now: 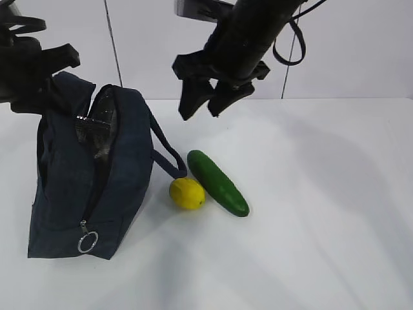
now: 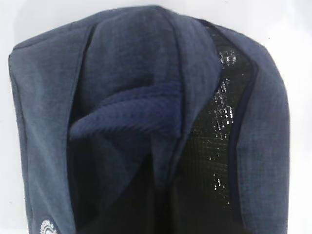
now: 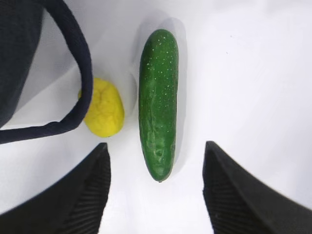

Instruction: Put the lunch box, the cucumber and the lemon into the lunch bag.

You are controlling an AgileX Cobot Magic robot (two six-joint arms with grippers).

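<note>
The dark navy lunch bag [image 1: 97, 187] stands at the left with its top unzipped, showing silver lining [image 1: 93, 132]. My left gripper [image 1: 39, 90] is at the bag's top back edge. The left wrist view is filled with bunched bag fabric [image 2: 48, 97] pinched toward the jaws, and the fingers are hidden. The cucumber [image 1: 218, 183] and the lemon [image 1: 187, 193] lie side by side on the table right of the bag. My right gripper [image 1: 200, 115] hangs open and empty above them, with the cucumber's [image 3: 158, 102] near end between its fingers [image 3: 87, 195]. The lemon [image 3: 104, 108] lies left of it. The lunch box is out of view.
The bag's padded loop handle [image 1: 169, 158] sticks out toward the lemon and partly covers it in the right wrist view [image 3: 83, 73]. The zipper's ring pull [image 1: 87, 241] hangs at the bag's front bottom. White table [image 1: 322, 213] stretches to the right.
</note>
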